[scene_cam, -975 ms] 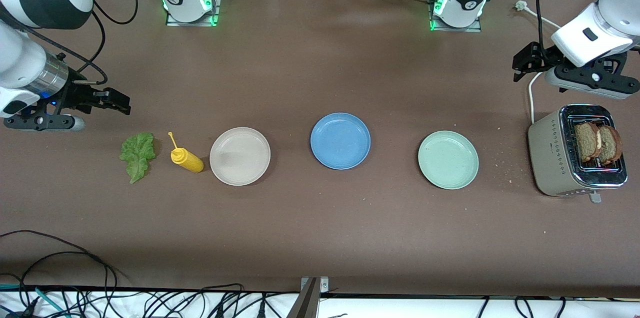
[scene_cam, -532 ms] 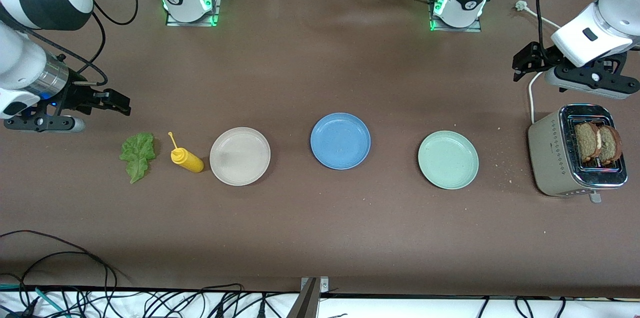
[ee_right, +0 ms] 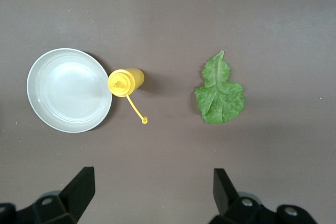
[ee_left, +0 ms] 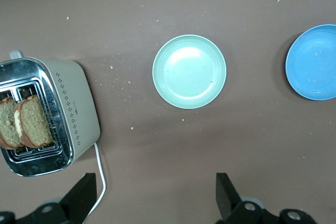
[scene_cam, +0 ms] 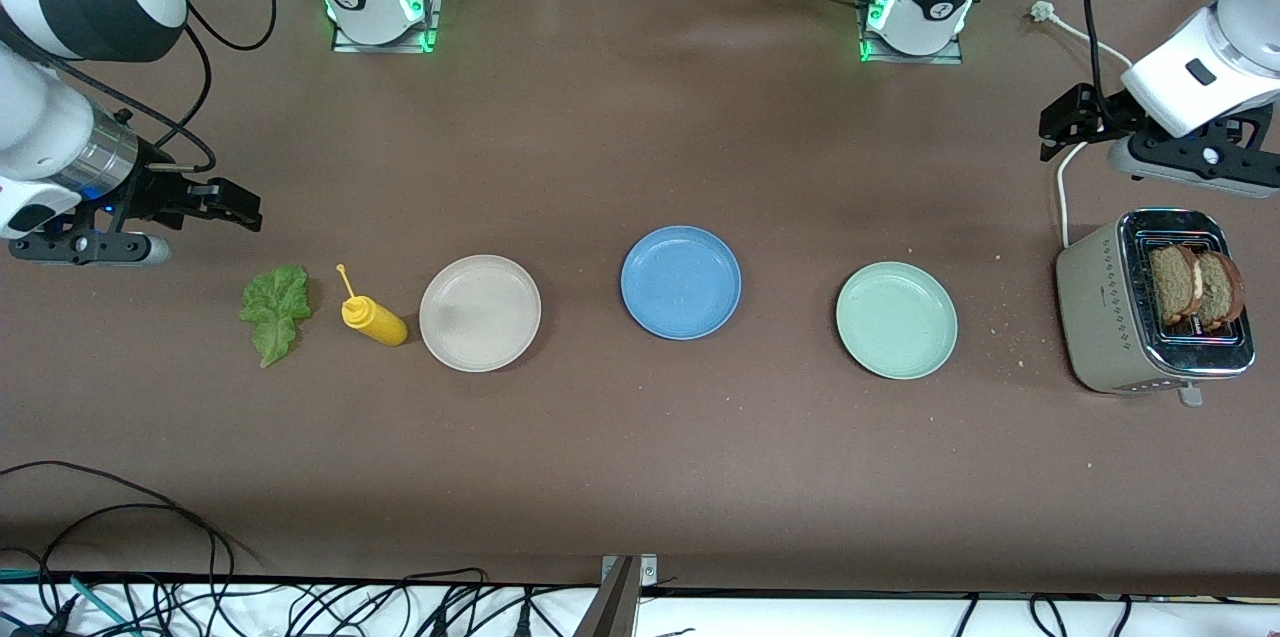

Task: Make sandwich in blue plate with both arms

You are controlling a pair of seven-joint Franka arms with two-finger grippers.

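The left pincer (scene_cam: 1062, 122) hangs open over the counter (scene_cam: 640, 457) near the toaster (scene_cam: 1100, 317). The right pincer (scene_cam: 235, 204) hangs open near the lettuce leaf (scene_cam: 275, 309). The blue plate (scene_cam: 680, 282) sits bare.

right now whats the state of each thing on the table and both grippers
blue plate: empty
beige plate: empty
mint-green plate: empty
toaster: two bread slices standing up out of it
lettuce leaf: flat on the table
mustard bottle: upright
left gripper: open, empty
right gripper: open, empty
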